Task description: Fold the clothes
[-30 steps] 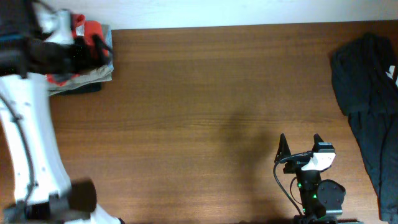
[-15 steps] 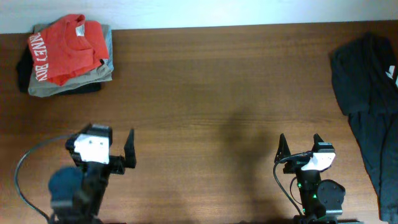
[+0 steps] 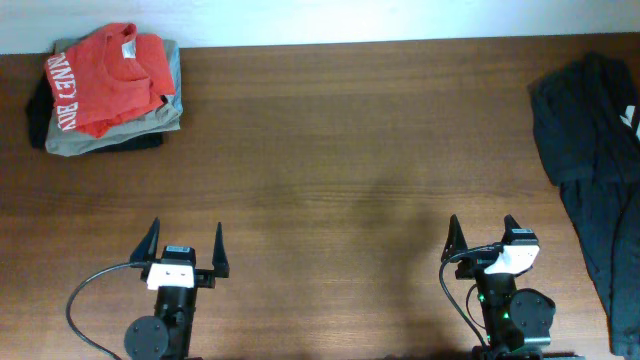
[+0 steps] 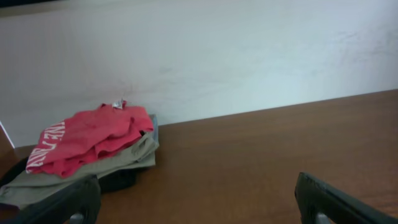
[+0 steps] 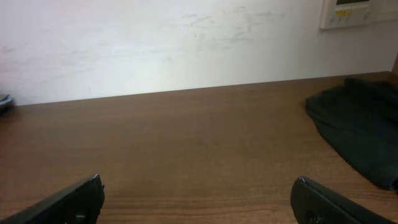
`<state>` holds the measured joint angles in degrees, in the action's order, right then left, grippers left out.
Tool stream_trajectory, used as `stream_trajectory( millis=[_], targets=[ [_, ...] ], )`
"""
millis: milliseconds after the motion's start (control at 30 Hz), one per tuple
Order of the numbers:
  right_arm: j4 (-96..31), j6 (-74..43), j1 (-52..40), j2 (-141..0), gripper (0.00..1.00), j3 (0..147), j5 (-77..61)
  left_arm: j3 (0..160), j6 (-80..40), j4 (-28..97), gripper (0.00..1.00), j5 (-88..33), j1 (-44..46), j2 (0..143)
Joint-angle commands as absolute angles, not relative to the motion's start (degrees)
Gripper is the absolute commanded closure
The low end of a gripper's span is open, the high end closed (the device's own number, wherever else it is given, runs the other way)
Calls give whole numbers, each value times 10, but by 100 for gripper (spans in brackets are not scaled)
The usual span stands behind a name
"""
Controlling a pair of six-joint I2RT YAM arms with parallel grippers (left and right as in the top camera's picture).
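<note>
Left pincer [image 3: 186,237] and right pincer [image 3: 483,227] both stand wide open and hold nothing, well above the near edge of the brown wooden table [image 3: 340,140]. The red-orange T-shirt [image 3: 100,85] with white letters lies folded on a khaki-grey pile [image 3: 135,128] in the far left corner, well apart from both. A dark garment [image 3: 590,130] lies heaped at the right edge. Behind is a white wall [image 4: 249,50] with a small white box [image 5: 359,12].

Folded red T-shirt [image 4: 93,140] atop khaki pile [image 4: 74,175], table [image 4: 261,162] far-left; fingers [image 4: 62,202] spread.
</note>
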<state>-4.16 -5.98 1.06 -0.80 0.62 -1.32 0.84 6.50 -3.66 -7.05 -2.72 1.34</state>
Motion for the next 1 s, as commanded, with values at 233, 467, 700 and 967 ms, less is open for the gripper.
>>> stream_trajectory(
  millis=[233, 467, 700, 967],
  targets=[
    [-44, -60, 8, -3, 1, 3, -15, 5, 74, 39, 1, -72, -29, 3],
    [-44, -60, 8, -3, 1, 3, -15, 5, 74, 39, 1, -72, -29, 3],
    [-44, -60, 8, -3, 1, 3, -15, 5, 74, 39, 1, -72, -29, 3],
    [-44, -60, 8, -3, 1, 3, -15, 5, 74, 39, 1, -72, -29, 3]
  ],
)
